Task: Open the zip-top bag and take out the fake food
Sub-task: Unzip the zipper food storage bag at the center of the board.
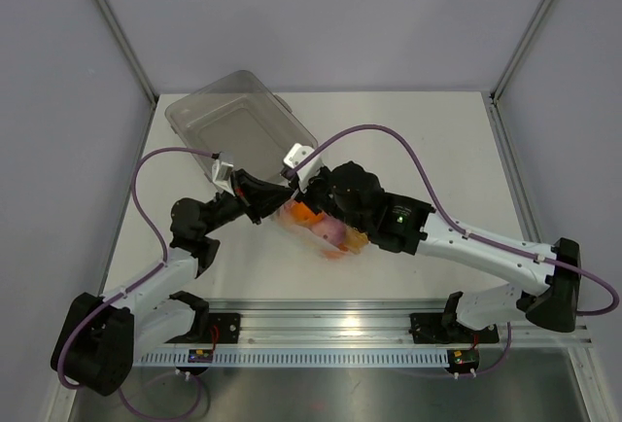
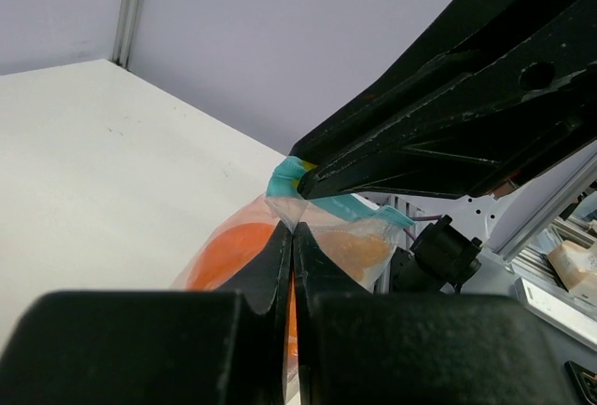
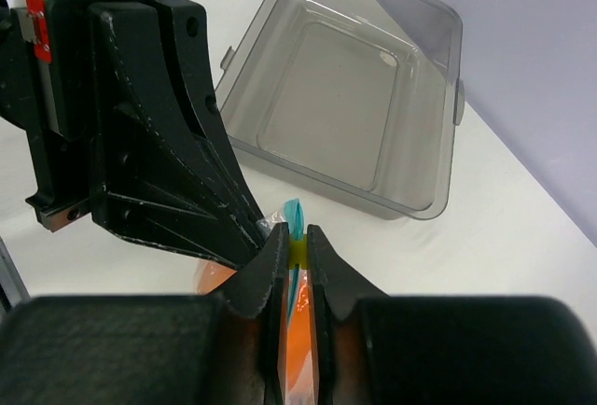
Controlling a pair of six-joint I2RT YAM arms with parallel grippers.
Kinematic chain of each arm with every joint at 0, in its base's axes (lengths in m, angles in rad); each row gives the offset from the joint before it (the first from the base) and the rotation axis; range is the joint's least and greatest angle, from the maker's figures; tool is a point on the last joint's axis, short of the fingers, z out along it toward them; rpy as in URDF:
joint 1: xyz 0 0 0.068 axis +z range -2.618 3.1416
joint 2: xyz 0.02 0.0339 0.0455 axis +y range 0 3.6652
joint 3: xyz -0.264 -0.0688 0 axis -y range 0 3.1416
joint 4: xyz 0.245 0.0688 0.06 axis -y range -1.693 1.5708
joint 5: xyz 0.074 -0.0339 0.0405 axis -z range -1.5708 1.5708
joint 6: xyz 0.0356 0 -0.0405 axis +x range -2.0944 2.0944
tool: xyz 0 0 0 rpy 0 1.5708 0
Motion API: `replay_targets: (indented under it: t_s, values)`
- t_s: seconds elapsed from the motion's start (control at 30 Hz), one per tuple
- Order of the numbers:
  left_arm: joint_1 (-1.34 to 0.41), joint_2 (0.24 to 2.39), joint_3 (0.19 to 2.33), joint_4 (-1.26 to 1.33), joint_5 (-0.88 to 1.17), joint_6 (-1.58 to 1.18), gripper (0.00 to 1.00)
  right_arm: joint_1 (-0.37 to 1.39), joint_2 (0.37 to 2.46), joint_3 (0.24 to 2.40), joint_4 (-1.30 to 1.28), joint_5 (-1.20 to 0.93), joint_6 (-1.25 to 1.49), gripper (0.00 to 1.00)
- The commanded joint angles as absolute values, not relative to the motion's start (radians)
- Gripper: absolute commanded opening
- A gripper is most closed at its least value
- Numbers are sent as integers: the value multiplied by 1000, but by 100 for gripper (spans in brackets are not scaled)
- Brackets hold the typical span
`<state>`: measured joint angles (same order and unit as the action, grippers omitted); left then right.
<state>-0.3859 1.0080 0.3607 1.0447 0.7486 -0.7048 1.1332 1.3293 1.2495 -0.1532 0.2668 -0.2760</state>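
The zip-top bag (image 1: pixel 328 234) hangs above the white worktop (image 1: pixel 437 140), near the middle and a little toward the arms, between the two grippers. Its upper edge is lifted off the worktop, and its lower part hangs in the air under the grippers.

Behind the bag, at the far left of the worktop, stands a rigid clear tub (image 1: pixel 238 125). It is apart from the bag.

The left gripper (image 2: pixel 292 230) comes to the bag from the left. Its fingers are pressed together with no gap, and they pinch the thin plastic just below the top edge. The right gripper (image 3: pixel 297 235) meets it from the right, and the tips of both grippers are just beside each other. Its fingers stand very close, with the zip strip (image 3: pixel 293 211) between them, so it grips the bag at that strip.

The fake food (image 2: pixel 229 256) is inside the bag. Through the plastic an orange piece shows most clearly, and in the top view some peach and yellow pieces lie lower in the bag.
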Motion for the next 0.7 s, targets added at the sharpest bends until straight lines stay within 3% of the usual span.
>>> replay_targets:
  t_s: [0.0,0.67]
  values:
    - [-379,974,403,1085,747,-709,0,1127,1276,1230,-143,272,-259,9]
    - [-295,992,391,1101,744,-805,0,1127,1198,1164,-224,235,-167,8]
